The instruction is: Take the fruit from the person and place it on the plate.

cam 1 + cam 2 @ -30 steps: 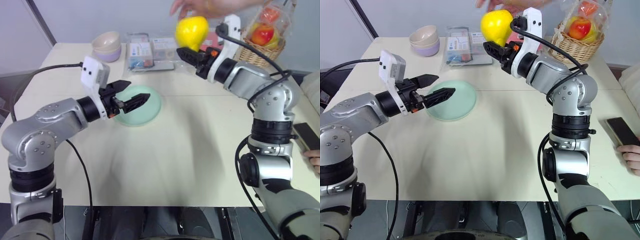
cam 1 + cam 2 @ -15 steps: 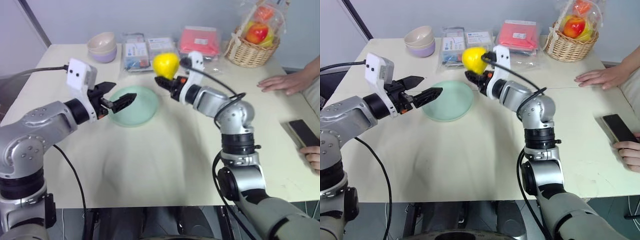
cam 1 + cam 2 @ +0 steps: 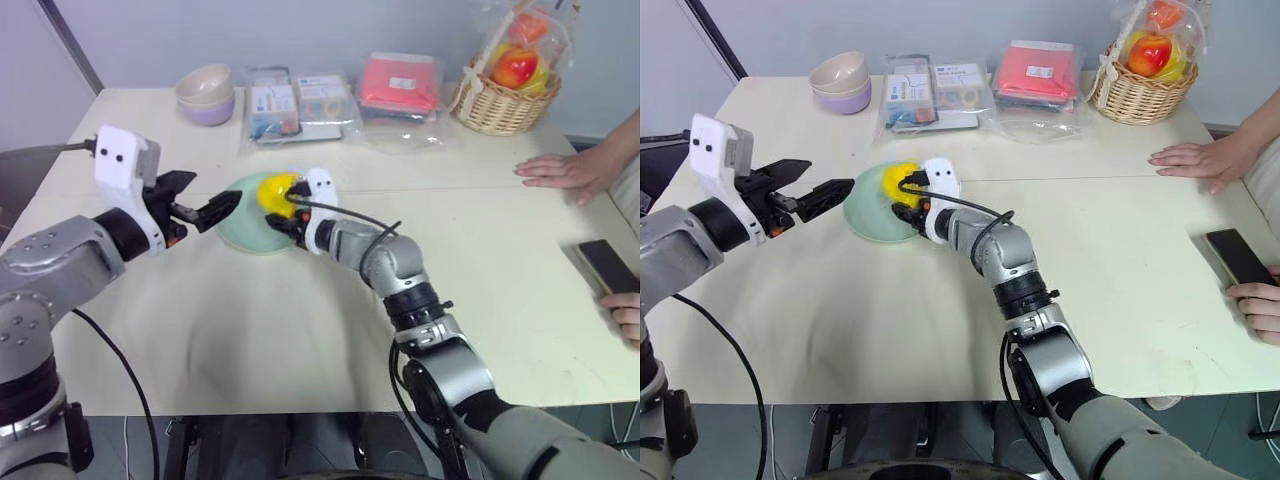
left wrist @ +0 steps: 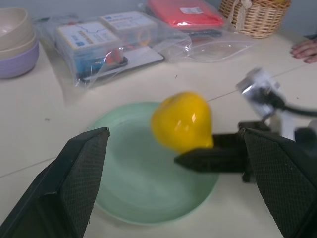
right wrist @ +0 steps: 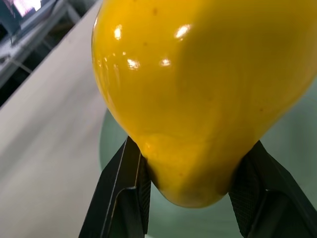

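Note:
The yellow fruit [image 3: 274,189] is over the pale green plate [image 3: 238,231], and my right gripper [image 3: 283,216] is shut on its lower end. In the right wrist view the black fingers [image 5: 126,198] clamp the narrow bottom of the fruit [image 5: 208,84], with green plate behind it. Whether the fruit [image 4: 182,121] touches the plate [image 4: 129,188] I cannot tell. My left gripper [image 3: 217,190] is open at the plate's left edge, holding nothing. The person's hand [image 3: 558,168] lies flat on the table at the right.
Stacked bowls [image 3: 207,93], clear packets [image 3: 300,100], a red packet [image 3: 400,82] and a fruit basket [image 3: 508,88] line the far edge. A dark phone [image 3: 606,268] and another hand [image 3: 625,315] are at the right edge.
My right gripper has carried the fruit down and to the left, from the person's raised hand to over the plate. The person's hand has dropped onto the table. My left gripper has drawn back leftward.

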You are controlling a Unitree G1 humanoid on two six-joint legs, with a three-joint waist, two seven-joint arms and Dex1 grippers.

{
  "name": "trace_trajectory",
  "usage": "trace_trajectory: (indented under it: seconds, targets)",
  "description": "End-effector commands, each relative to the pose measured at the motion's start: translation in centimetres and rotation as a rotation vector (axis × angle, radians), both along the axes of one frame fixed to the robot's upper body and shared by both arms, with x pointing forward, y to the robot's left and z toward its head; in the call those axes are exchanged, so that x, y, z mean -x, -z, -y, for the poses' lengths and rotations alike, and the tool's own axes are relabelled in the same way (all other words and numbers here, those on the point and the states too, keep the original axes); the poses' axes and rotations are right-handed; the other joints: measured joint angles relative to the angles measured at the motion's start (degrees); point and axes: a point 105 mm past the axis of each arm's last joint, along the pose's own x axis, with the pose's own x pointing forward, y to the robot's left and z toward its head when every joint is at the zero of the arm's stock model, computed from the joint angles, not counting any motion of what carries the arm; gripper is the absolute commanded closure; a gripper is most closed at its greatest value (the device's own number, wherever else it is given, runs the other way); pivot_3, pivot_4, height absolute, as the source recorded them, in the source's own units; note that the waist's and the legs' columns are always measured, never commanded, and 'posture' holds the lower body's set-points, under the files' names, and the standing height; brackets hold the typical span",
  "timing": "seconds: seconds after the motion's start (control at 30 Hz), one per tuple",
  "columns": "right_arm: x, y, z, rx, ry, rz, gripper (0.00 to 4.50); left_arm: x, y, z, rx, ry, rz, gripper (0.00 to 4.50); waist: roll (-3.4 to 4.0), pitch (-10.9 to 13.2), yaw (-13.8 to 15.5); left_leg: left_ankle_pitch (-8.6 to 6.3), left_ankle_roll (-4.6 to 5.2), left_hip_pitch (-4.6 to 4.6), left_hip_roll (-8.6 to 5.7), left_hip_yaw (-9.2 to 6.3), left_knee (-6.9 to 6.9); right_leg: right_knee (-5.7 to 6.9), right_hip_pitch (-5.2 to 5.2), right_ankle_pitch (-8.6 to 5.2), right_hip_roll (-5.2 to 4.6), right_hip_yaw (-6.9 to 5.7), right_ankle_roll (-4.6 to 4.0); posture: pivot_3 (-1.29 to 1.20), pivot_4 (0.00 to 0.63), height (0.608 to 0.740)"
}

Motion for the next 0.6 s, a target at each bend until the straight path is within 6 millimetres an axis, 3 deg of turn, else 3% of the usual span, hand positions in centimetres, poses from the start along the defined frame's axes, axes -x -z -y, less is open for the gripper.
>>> trace_trajectory:
  seconds: [0.03,0.23,0.4,0.53,0.6]
  targets:
    - [0.1,-0.1,-0.7,0.031,-0.031,0.054,3.02,0.7,-0.9,-0.1,-0.005,-0.012,0.049,0.00,0.00,0.0,0.0,0.00,-0.01,0.00,0.00,0.00,0.00,0.00,0.00,0.00,0.00,0.00,0.00,0.00,0.150,0.740]
    - [0.5,-1.1,-0.7,0.022,-0.076,0.092,0.08,0.8,-0.5,0.1,0.008,-0.009,0.038,0.00,0.00,0.0,0.0,0.01,-0.01,0.00,0.00,-0.01,0.00,0.01,-0.01,0.00,0.00,0.00,0.00,0.00,0.150,0.740]
    - [0.8,-4.9,1.7,-0.013,-0.097,0.181,0.03,0.5,-0.2,0.8,0.024,0.023,0.026,0.00,0.00,0.0,0.2,0.01,-0.01,0.00,-0.01,-0.01,0.01,0.00,0.01,0.00,-0.01,0.00,0.00,0.00,0.150,0.740]
    - [2.3,-9.0,5.1,0.000,-0.146,0.332,0.03,0.4,0.3,1.2,0.030,0.057,0.003,0.00,0.00,0.0,0.4,0.00,-0.01,-0.02,-0.04,-0.02,0.01,-0.01,0.01,0.00,-0.04,-0.01,0.00,0.00,0.150,0.740]
    - [3.7,-10.8,7.8,0.027,-0.172,0.405,0.03,0.4,0.7,1.2,0.024,0.076,-0.015,0.00,0.00,0.0,0.3,0.00,0.00,-0.02,-0.04,-0.02,0.01,-0.01,0.01,0.00,-0.03,0.00,0.00,0.00,0.150,0.740]
